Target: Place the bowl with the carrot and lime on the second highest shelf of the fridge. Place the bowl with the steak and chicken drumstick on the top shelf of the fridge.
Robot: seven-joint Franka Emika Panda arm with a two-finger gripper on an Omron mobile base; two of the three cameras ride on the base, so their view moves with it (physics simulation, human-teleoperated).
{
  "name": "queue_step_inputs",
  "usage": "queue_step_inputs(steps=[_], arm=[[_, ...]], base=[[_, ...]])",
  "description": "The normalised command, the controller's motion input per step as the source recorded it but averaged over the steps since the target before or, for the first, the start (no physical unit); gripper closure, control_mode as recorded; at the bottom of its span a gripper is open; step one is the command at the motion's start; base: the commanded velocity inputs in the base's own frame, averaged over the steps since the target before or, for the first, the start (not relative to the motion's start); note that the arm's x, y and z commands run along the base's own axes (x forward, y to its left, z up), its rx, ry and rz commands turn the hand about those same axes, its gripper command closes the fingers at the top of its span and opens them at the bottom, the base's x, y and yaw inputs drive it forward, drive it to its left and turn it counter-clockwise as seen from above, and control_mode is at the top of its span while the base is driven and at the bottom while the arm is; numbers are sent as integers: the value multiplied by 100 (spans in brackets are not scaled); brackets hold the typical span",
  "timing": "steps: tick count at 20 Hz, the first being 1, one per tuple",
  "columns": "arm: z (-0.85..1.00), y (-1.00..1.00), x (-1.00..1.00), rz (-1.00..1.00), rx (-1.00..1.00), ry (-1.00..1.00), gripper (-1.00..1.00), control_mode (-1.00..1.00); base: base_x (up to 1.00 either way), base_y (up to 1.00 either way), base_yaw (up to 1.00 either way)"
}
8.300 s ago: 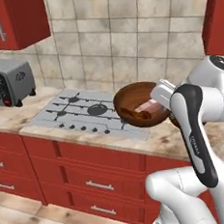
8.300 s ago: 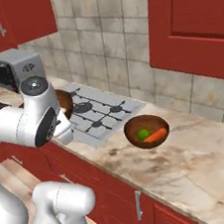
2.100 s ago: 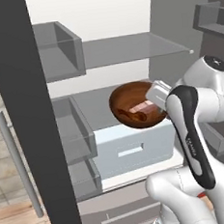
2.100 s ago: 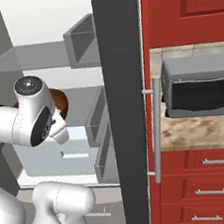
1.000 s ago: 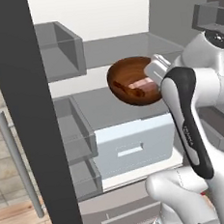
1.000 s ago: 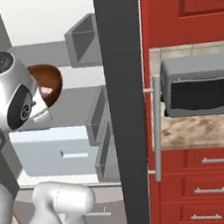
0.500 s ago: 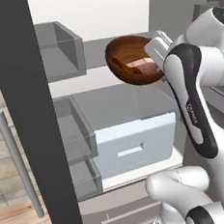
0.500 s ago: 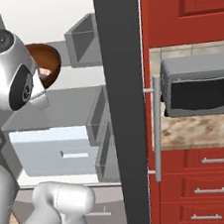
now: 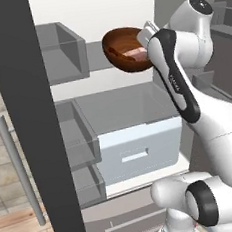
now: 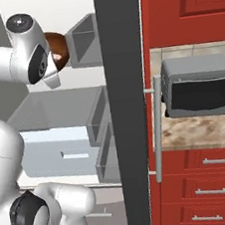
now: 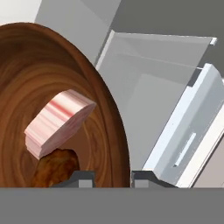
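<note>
Gripper (image 11: pixel 113 176) fingers pressed close together, pinching the rim of the wooden bowl (image 9: pixel 126 49). In the hand view one dark fingertip (image 11: pixel 81 177) sits inside the rim and the other just outside it. Inside the bowl lie the pinkish-red steak (image 11: pixel 59 122) and, touching its lower edge, the reddish-brown chicken drumstick (image 11: pixel 54 168). In the left base view the bowl hangs in the air, tilted, in the upper part of the open fridge, in front of the white back wall and above a grey shelf (image 9: pixel 124 99) and a pale drawer (image 9: pixel 141 145). In the right base view the bowl (image 10: pixel 58 49) peeks out beside the arm's white joint, next to a grey door bin (image 10: pixel 83 43).
</note>
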Motion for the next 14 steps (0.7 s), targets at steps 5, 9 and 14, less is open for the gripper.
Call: queue_step_inputs(steps=[5, 9, 14], arm=[[5, 0, 91, -2, 0, 0, 100, -100], [2, 0, 83, -3, 0, -2, 100, -100], [0, 1, 49, -6, -1, 0, -100, -100]], base=[[0, 0, 0], [0, 0, 0], [0, 0, 0]])
